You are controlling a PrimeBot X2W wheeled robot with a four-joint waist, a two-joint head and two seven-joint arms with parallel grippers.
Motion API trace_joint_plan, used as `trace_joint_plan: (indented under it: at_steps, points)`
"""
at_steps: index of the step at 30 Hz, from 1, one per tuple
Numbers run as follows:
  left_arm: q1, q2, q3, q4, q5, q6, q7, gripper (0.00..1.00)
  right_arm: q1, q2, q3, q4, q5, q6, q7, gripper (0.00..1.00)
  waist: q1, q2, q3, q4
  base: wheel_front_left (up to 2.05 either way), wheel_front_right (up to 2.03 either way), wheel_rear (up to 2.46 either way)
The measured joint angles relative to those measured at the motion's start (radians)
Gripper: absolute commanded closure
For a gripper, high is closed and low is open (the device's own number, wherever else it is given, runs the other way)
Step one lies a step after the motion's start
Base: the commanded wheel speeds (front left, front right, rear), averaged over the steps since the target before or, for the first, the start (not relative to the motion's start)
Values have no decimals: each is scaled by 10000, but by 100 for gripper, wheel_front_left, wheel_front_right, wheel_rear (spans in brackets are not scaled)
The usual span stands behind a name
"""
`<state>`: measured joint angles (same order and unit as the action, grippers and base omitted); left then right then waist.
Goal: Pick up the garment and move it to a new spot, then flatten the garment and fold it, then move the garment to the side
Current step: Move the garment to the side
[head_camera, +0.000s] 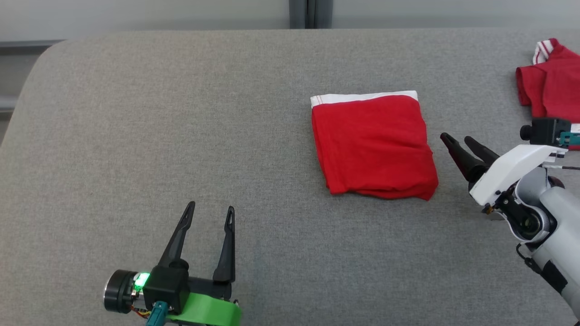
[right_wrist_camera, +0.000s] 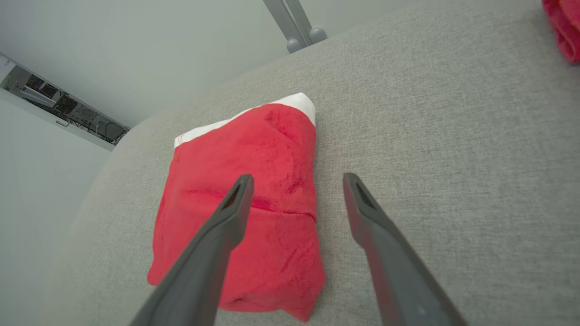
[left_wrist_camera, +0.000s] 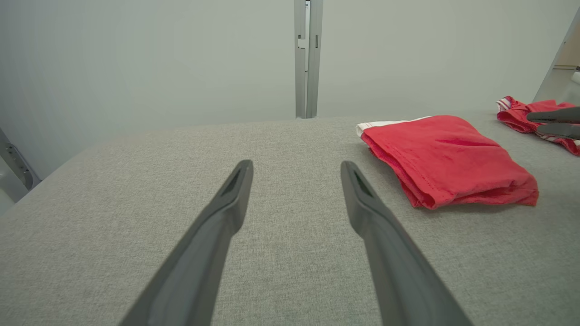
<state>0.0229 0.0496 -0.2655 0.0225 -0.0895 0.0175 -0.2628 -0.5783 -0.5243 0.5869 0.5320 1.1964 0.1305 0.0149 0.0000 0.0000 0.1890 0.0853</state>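
A folded red garment (head_camera: 374,147) with a white band along its far edge lies on the grey padded table (head_camera: 158,136), right of centre; it also shows as the red garment (left_wrist_camera: 448,158) and red garment (right_wrist_camera: 244,203). My right gripper (head_camera: 455,138) hovers open just to the garment's right, fingers pointing at its right edge; in the right wrist view the right gripper (right_wrist_camera: 297,180) has nothing between its fingers. Down at the near left, well away from the garment, my left gripper (head_camera: 210,207) stands open and empty, seen too as the left gripper (left_wrist_camera: 297,166).
A second red garment (head_camera: 550,79) with white striped trim lies crumpled at the table's far right edge, behind the right arm, also seen as that garment (left_wrist_camera: 528,115). A grey post (head_camera: 310,13) rises behind the table's far edge. The table's left corner is rounded.
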Motion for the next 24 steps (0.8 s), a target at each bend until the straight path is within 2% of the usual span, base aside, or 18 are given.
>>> trace_joint_plan:
  at_steps: [4,9,10,11,12,13,20,24]
  points:
    - [-338,0,-215,12,-146,36,0,0,-445,-343,341,219,391,0,320,0,0,0,490,198,0,0,0]
    - [-679,0,-439,44,-240,107,0,0,-768,-445,811,316,821,0,537,0,0,0,1051,452,0,0,0]
    - [-724,0,-476,58,-244,132,0,0,-811,-445,882,316,907,0,598,9,0,0,1132,491,0,0,0]
    - [-772,0,-506,65,-265,138,0,0,-854,-449,1003,299,965,0,648,22,0,0,1227,538,0,0,0]
    - [-805,0,-537,75,-278,155,0,0,-882,-456,1127,257,1016,0,704,81,0,0,1317,581,0,0,0]
    - [-823,0,-554,79,-286,180,0,0,-906,-481,1208,194,1055,0,715,100,0,0,1381,611,0,0,0]
    - [-950,0,-518,40,-270,224,0,0,-1091,-1262,1651,-543,1317,4,374,100,0,0,1647,573,0,0,0]
    - [-1083,0,-477,-173,-146,121,-2,0,-1582,-2121,1632,-823,1214,2,-10,100,0,0,1811,333,0,0,0]
